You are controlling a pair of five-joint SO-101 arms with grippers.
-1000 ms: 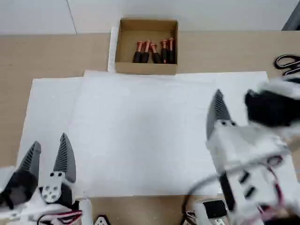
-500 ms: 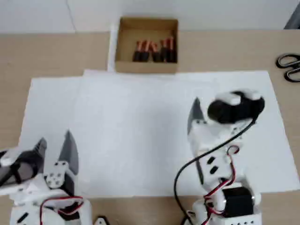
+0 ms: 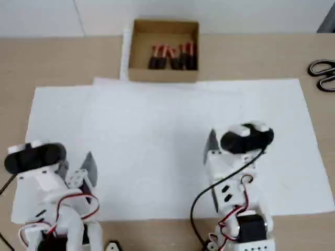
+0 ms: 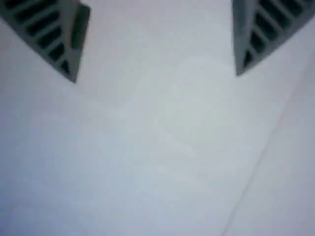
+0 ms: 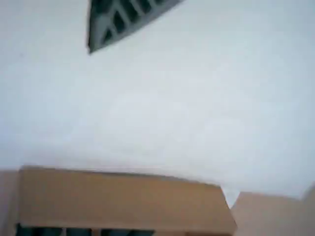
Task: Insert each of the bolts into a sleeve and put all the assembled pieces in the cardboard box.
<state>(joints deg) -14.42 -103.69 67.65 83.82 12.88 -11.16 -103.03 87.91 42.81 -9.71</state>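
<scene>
Left wrist view shows you the left gripper (image 4: pixel 155 74) over the white sheet (image 4: pixel 162 162), fingers spread wide with nothing between them. Further right, at the table's far side, the cardboard box (image 3: pixel 163 76) holds the assembled pieces (image 3: pixel 172 57) lying side by side. The right gripper (image 3: pixel 210 141) hangs over the sheet's near part, and you cannot tell whether it is parted or closed; scissors (image 3: pixel 323 74) lie at the right edge.

The left arm (image 3: pixel 47 183) and right arm (image 3: pixel 225 162) were white plastic with black motor housings (image 3: pixel 246 140) and looping red-and-white wires (image 3: pixel 73 197). A black cable (image 3: pixel 194 209) ran down the right one. The left gripper (image 4: pixel 156 77) had dark grey, pointed, slotted fingers (image 4: pixel 49 34).
</scene>
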